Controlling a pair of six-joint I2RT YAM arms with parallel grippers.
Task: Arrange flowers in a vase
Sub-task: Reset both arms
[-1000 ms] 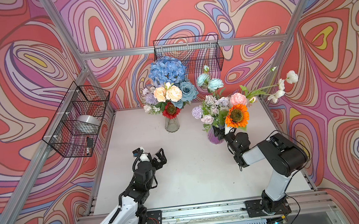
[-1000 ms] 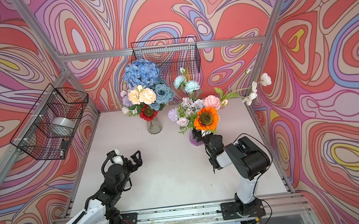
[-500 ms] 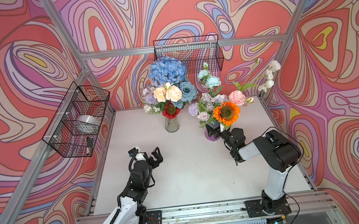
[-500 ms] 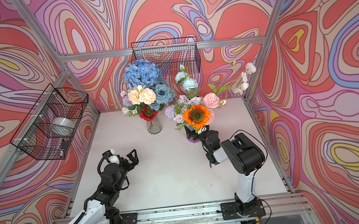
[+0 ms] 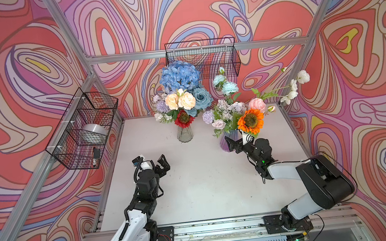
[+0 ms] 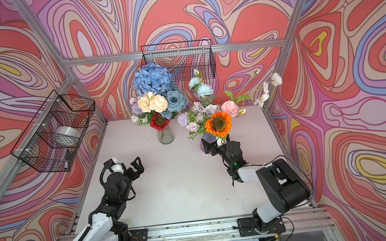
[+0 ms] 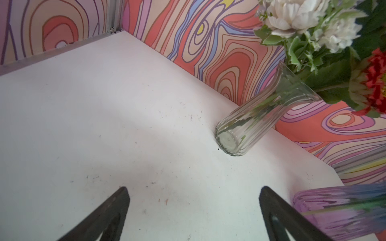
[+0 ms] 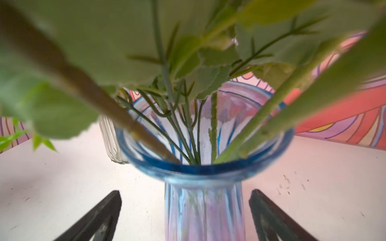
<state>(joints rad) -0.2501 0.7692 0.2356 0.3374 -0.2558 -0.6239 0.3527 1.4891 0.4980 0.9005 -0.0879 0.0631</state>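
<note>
Flowers (image 5: 234,107) fill two vases, and none lies loose on the table (image 5: 205,187). One bunch stands in the purple vase (image 8: 203,208) directly ahead of the right gripper (image 8: 185,193). Its jaws are spread wide to either side of the vase's neck, with bare table showing between each finger and the glass, so it grips nothing. Green stems (image 8: 212,125) drop into the vase's blue rim just beyond those fingers, and an orange sunflower (image 5: 250,121) hangs above the gripper (the wrist view catches only leaves and stems, blurred up close).

The other bunch is topped by a blue hydrangea (image 5: 180,75), with a red sunflower (image 5: 184,118) lowest. It sits in the clear vase (image 7: 250,121), which stands upright well ahead of the left gripper (image 7: 194,189) and off to its right. That gripper is also wide open and empty, over bare table and apart from both vases. The purple vase lies farther to its right.
</note>
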